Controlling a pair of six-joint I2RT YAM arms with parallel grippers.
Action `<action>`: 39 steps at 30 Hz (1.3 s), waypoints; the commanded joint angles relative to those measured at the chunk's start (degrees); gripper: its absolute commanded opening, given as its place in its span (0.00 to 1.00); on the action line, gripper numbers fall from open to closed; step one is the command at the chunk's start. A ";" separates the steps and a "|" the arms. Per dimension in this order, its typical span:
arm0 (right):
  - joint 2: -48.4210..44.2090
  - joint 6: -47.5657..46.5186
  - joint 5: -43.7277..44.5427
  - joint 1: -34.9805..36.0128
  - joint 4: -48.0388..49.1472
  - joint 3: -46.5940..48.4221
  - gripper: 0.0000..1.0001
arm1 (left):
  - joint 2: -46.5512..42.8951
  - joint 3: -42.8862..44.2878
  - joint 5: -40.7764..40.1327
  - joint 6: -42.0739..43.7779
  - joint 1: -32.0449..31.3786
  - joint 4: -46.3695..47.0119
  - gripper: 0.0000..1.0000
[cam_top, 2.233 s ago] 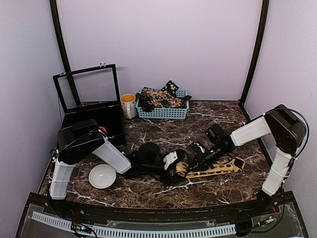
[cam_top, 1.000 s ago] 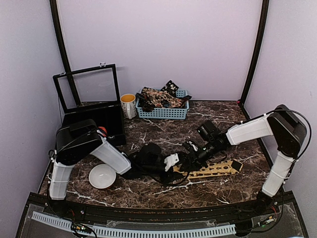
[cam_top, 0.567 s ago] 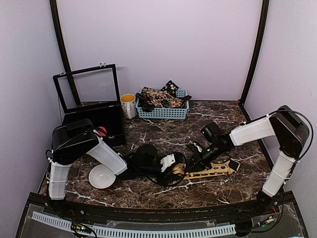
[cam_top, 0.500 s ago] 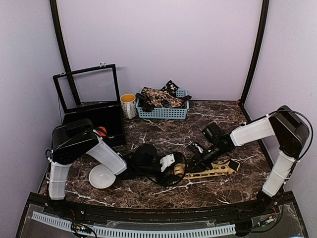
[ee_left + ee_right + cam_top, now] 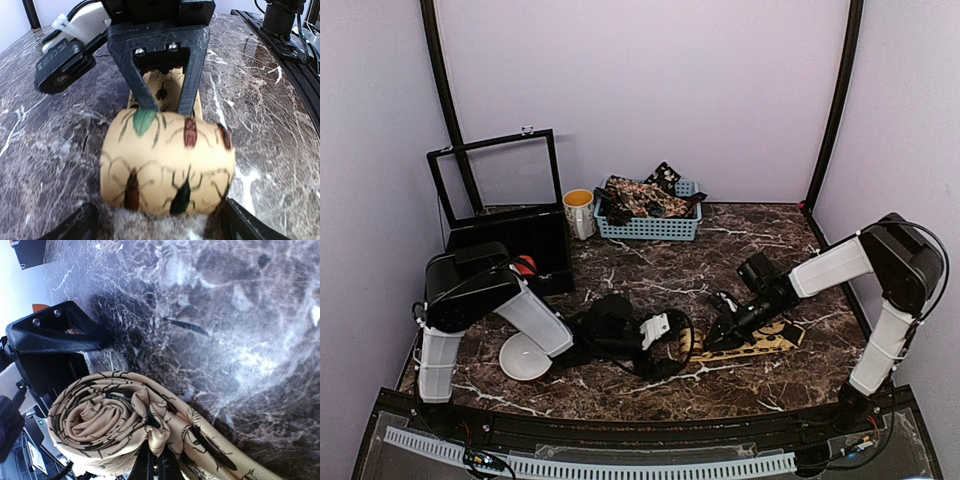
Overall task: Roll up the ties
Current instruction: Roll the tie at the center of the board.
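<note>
At the near centre of the desk (image 5: 650, 272), the mustard tie (image 5: 752, 340) lies partly rolled. Its flat section runs left to right across the desk, with the right end angled slightly toward the far side. The print is of dark insects.

The rolled section forms a coil (image 5: 167, 175) at the left end of the strip. The coil axis lies across the strip, roughly near to far in the top view. In the left wrist view the coil rests on its side as a short cylinder, and the unrolled strip leads away behind it. The right wrist view shows the spiral end face of the coil, with layers wound loosely around the core.

The left claw (image 5: 672, 338) is spread wide. One finger (image 5: 75, 226) stands off each end of the coil. Contact with the coil cannot be determined.

The right claw (image 5: 714, 336) is closed. Its fingertips (image 5: 154, 465) pinch the fabric where the strip leaves the coil, just beside the left claw.

At the far edge of the desk, a pale blue basket (image 5: 650, 229) holds dark ties (image 5: 640, 195) in a loose heap. A mug (image 5: 579, 213) stands just left of the basket. A white bowl (image 5: 523, 358) sits at near left beside the left arm.
</note>
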 commanded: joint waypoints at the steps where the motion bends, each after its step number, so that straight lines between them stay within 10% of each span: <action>1: 4.03 -0.52 11.03 -0.84 -4.53 -2.24 0.00 | 2.87 4.04 1.28 0.96 -0.48 1.37 0.87; 12: 3.63 -0.90 9.85 -0.78 -5.01 -0.22 0.01 | 7.31 10.59 4.33 6.53 -0.52 -6.13 0.46; 17: -0.75 -1.34 8.72 -0.81 -8.99 2.77 0.20 | 2.84 4.77 2.71 6.82 -0.57 -8.16 0.31; 25: -10.92 4.22 1.83 1.22 -6.19 3.36 0.42 | -0.47 -0.45 -1.15 3.00 -0.57 -10.46 0.29; 39: -1.86 9.25 2.75 9.16 1.70 7.73 0.34 | -0.49 -0.27 -0.58 2.70 -0.57 -11.32 0.30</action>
